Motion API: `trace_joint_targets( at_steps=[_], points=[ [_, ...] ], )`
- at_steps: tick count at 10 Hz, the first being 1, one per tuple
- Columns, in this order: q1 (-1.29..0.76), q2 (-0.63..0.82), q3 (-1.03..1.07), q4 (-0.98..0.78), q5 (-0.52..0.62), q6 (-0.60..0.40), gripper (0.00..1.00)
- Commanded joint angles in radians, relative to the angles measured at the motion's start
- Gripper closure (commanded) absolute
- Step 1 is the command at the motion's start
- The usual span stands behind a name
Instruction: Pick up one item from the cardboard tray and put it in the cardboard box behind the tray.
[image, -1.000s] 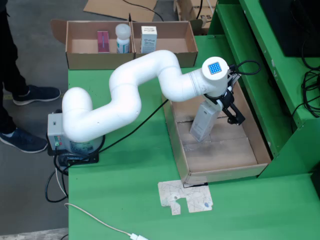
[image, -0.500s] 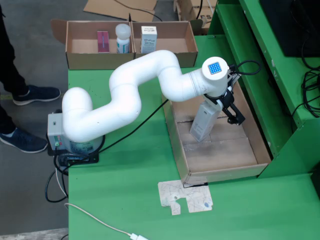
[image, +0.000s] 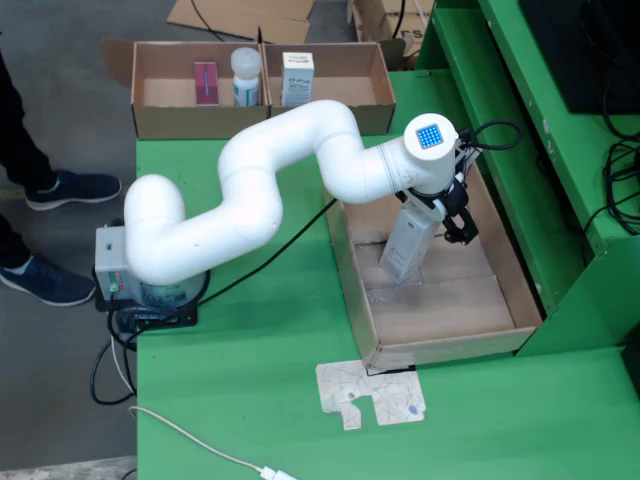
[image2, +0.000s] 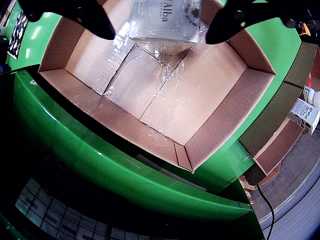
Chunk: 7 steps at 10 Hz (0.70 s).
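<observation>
In the view from above, a brown cardboard tray (image: 450, 300) lies on the green table. One pale clear-wrapped box (image: 408, 245) leans tilted inside it, its lower end on the tray floor. My gripper (image: 432, 225) is at the box's upper end, with a black finger (image: 461, 226) showing on its right. In the view that rides on the gripper, the box (image2: 165, 20), printed "Alba", sits between the two black fingers (image2: 95, 20). A thin gap shows on its left side, so my gripper (image2: 161, 30) reads as open. The tray floor (image2: 200, 100) below holds nothing else.
Two cardboard boxes (image: 165, 110) stand side by side behind the table's far edge. They hold a pink pack (image: 206, 82), a white bottle (image: 246, 77) and a white carton (image: 297, 78). A green frame (image: 540, 150) borders the tray's right. A person's shoes (image: 60, 185) are at left.
The black fingers have drawn inward toward the box. The box and the arm have stayed in place.
</observation>
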Motion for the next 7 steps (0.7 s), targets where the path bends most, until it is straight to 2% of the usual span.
trace_joint_targets(
  at_steps=[1, 3, 7],
  points=[
    [-0.005, 0.026, 0.026, 0.012, 0.006, 0.003, 0.8],
    [-0.005, 0.026, 0.026, 0.012, 0.006, 0.003, 1.0],
    [-0.005, 0.026, 0.026, 0.012, 0.006, 0.003, 1.0]
  ],
)
